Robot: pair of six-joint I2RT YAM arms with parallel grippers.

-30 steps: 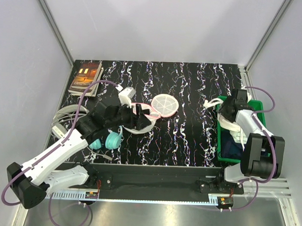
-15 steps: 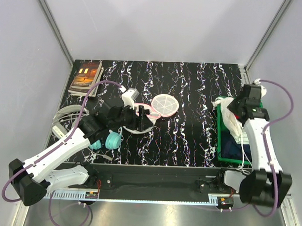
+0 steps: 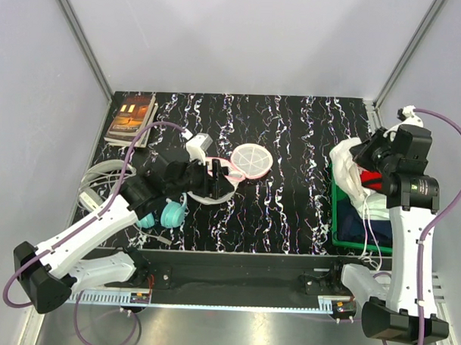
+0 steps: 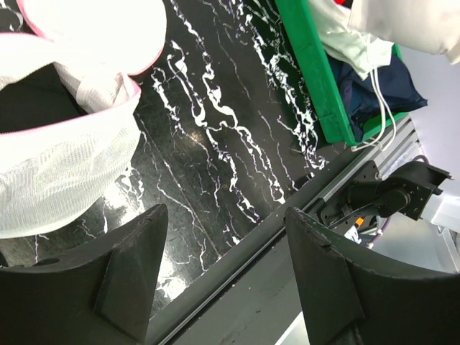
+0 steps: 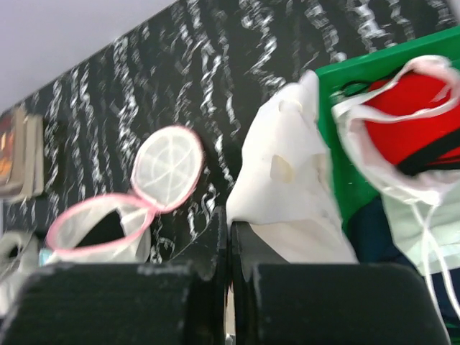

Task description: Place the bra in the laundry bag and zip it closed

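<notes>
The right gripper (image 5: 228,215) has its fingers pinched on a white garment (image 5: 284,180), hauled higher out of the green bin (image 3: 336,214) at right than a second ago. The left gripper (image 4: 224,223), fingers wide, still hovers by the laundry bag (image 4: 79,165) centre-left
</notes>
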